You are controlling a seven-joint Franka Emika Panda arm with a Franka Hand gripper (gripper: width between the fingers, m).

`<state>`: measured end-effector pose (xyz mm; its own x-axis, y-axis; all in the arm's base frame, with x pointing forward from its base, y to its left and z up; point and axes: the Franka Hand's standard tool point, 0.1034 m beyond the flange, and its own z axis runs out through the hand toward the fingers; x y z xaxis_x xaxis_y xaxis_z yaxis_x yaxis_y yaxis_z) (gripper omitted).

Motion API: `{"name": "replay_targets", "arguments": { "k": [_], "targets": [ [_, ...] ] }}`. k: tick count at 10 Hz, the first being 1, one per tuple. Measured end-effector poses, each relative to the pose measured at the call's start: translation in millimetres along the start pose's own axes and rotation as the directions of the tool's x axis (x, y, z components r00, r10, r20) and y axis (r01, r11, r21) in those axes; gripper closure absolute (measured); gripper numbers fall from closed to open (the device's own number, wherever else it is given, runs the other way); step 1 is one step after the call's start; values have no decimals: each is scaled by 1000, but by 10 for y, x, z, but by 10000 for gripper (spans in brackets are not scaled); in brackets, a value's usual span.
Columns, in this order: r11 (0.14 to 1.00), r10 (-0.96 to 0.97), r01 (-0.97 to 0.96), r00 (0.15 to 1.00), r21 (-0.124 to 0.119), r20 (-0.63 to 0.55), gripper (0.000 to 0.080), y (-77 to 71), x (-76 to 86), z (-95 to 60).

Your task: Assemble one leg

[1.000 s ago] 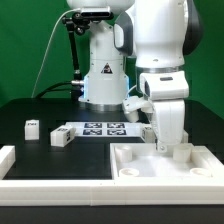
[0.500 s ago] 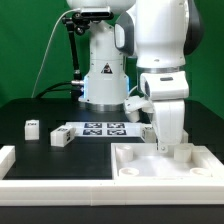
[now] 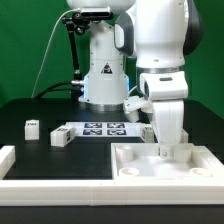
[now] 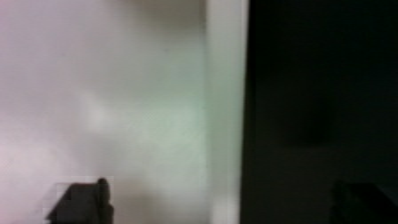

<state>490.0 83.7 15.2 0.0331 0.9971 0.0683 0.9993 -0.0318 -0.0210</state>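
My gripper (image 3: 165, 150) hangs straight down over the far edge of the large white tray-like part (image 3: 150, 172). In the wrist view the gripper (image 4: 222, 203) is open, its dark fingertips (image 4: 80, 202) wide apart. Between them lies a blurred white surface that ends in a straight edge against the black table. Nothing is held. Two legs, small white blocks with tags, lie on the table at the exterior view's left, one (image 3: 32, 127) farther out and one (image 3: 60, 137) nearer the middle. A third small white block (image 3: 147, 131) sits just beside the gripper.
The marker board (image 3: 100, 128) lies flat between the legs and the gripper. The robot's base (image 3: 103, 75) stands behind it. A white raised rim (image 3: 8, 158) runs along the front left. The tray has raised corner posts (image 3: 128, 170).
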Motion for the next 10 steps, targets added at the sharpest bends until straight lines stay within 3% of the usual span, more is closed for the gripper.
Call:
{"name": "replay_targets", "arguments": {
  "k": [4, 9, 10],
  "targets": [
    [1000, 4, -4, 1000, -3, 0, 150, -3, -7, -10],
    [985, 163, -161, 986, -54, 19, 150, -244, 74, -457],
    [982, 182, -181, 983, -58, 18, 150, -249, 81, -477]
  ]
}}
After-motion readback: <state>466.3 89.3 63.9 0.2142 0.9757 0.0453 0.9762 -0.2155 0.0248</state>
